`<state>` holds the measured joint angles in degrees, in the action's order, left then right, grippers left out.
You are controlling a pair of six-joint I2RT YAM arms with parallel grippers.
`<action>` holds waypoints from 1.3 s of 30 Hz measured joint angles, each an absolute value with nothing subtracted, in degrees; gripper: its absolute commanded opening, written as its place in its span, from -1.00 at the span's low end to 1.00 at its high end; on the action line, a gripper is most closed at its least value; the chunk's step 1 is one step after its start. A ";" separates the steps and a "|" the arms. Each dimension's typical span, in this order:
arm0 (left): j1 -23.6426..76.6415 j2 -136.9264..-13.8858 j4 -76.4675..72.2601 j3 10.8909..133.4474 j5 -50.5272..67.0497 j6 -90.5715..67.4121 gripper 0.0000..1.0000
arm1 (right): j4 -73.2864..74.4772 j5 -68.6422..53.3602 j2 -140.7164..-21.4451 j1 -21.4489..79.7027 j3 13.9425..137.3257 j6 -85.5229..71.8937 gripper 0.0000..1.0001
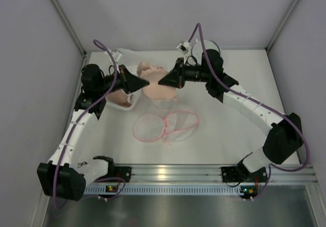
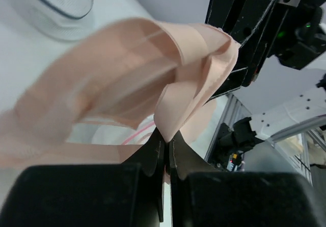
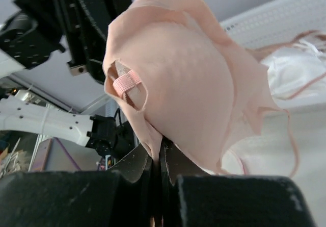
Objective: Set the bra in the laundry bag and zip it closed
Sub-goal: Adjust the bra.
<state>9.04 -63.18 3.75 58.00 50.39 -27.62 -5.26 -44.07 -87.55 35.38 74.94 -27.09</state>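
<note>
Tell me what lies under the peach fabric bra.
The white mesh laundry bag with pink trim lies below the peach fabric bra; its far part is hidden.

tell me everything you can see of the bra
The bra is pale peach, soft-looking fabric with a rounded moulded cup and a small pink strap loop. It is bunched and folded, held up between the arms: the left gripper is shut on a folded edge, the right gripper shut on the cup's edge. Whether its lower part touches anything below is unclear.
</note>
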 measured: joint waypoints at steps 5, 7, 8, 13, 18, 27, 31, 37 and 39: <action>7.64 -62.59 -9.41 57.14 60.73 -34.33 -1.00 | -16.21 -50.76 -82.89 34.92 71.92 -29.58 -1.00; 7.66 -62.63 -11.84 57.58 63.72 -35.27 -1.00 | -22.39 -54.24 -81.67 34.24 70.06 -32.71 -1.00; 7.66 -62.76 -12.64 57.98 65.01 -35.73 -1.00 | -25.61 -55.81 -81.36 33.89 68.99 -34.65 -1.00; 8.08 -65.39 -15.81 61.10 70.32 -39.05 -1.00 | -38.00 -60.66 -81.43 33.06 66.76 -43.22 -1.00; 8.47 -66.37 -19.18 63.79 74.96 -43.31 -1.00 | -56.38 -65.17 -84.71 32.99 65.91 -57.45 -1.00; 8.56 -65.76 -19.14 63.92 76.01 -42.00 -0.43 | -70.83 -70.78 -96.18 32.75 74.11 -83.79 -1.00; 7.88 -65.87 -5.10 66.39 68.47 -32.27 0.46 | -72.29 -71.70 -100.25 32.69 78.22 -88.75 -1.00; 7.66 -66.04 12.21 75.33 52.58 -21.61 0.96 | -64.71 -71.31 -99.33 32.45 78.22 -75.48 -1.00; 7.64 -65.93 15.99 78.52 45.80 -20.03 0.96 | -53.30 -69.97 -97.01 32.45 78.22 -65.76 -1.00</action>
